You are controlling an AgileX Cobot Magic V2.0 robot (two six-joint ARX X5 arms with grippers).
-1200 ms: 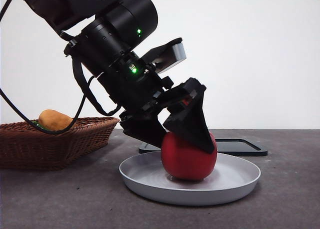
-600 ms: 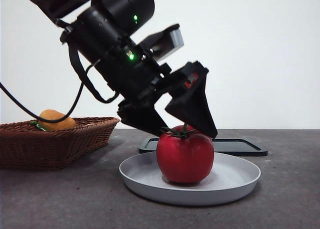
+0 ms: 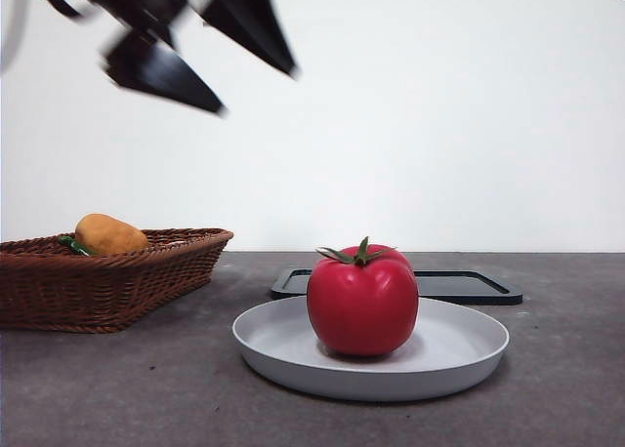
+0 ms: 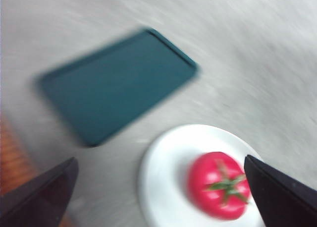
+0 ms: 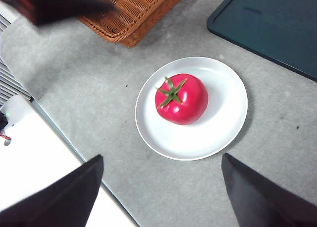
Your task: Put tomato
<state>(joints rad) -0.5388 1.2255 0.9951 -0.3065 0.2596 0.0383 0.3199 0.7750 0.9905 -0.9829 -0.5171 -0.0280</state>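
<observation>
**Tomato on the white plate, both grippers clear**

Sits upright on the white plate (image 3: pixel 459 354): the tomato (image 3: pixel 362 301), glossy red, green stem up, a little off the plate's centre. Touched by no jaw. Plate resting on the grey surface (image 3: pixel 117 388), with the dark tray (image 3: pixel 469 286) just behind it and the wicker basket (image 3: pixel 107 276) off to one side, apart from the plate. Lying in the basket: an orange-brown oblong fruit (image 3: pixel 107 234) with a bit of green beside it.

High in the front view's upper corner, blurred: the left gripper (image 3: pixel 210 47), jaws spread wide, holding nothing, well above the tomato and off toward the basket side. Same story from its wrist view, smeared by motion: two black jaws far apart at the frame's edge, tomato (image 4: pixel 220 185) and plate (image 4: pixel 158 172) below between them, tray (image 4: pixel 116 83) beyond.

Right gripper (image 5: pixel 163 197) also open and empty, looking straight down on the tomato (image 5: pixel 181 98), plate (image 5: pixel 225 115), basket corner (image 5: pixel 133 11) and tray (image 5: pixel 277 24). Seen in the front view only as a black tip at the opposite top corner.
</observation>
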